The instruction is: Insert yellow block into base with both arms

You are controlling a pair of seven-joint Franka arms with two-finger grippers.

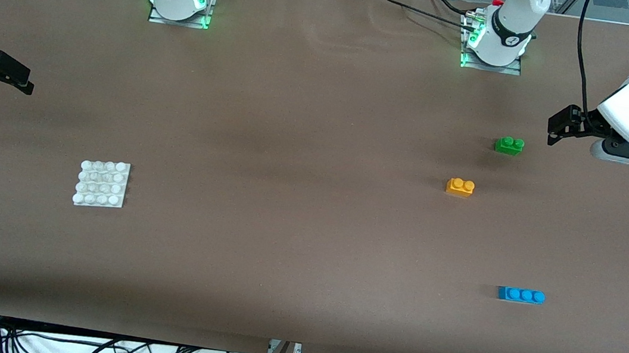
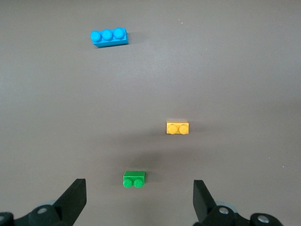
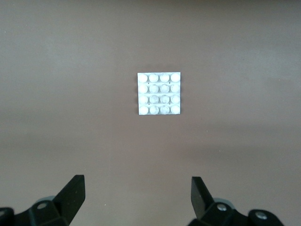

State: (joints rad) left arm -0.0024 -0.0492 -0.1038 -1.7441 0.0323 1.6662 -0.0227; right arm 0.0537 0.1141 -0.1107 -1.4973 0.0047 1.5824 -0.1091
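Three bricks and one plate lie on the brown tabletop (image 1: pixel 295 138) in the front view. The yellow block (image 1: pixel 460 186) sits right of centre in the frame, studs up, touched by nothing. The green brick (image 1: pixel 509 145) lies up and to the right of it, farther from the camera, and the blue brick (image 1: pixel 521 295) lies low in the frame, nearer to the camera. The base (image 1: pixel 102 184) rests flat at centre left, well apart from all three bricks. My left gripper (image 1: pixel 561 126) hangs at the right edge of the frame, above the tabletop beside the green brick and holding nothing. My right gripper (image 1: pixel 0 69) hangs at the left edge, higher in the frame than the base, also with nothing in it. Bare tabletop lies between the yellow block and the base.

In the left wrist view, my left fingers (image 2: pixel 73 200) stand spread wide at the bottom corners of the frame, with nothing between them. The green brick (image 2: pixel 134 179) lies just above the gap, low in the frame. The yellow block (image 2: pixel 178 128) is right of centre, and the blue brick (image 2: pixel 109 37) is at upper left. The three bricks do not touch each other.

In the right wrist view, my right fingers (image 3: pixel 70 195) are likewise spread apart at the bottom of the frame, pinching nothing. The base (image 3: pixel 159 93) lies alone a little above the middle of the frame, its sixteen studs bare, with open tabletop all round it.
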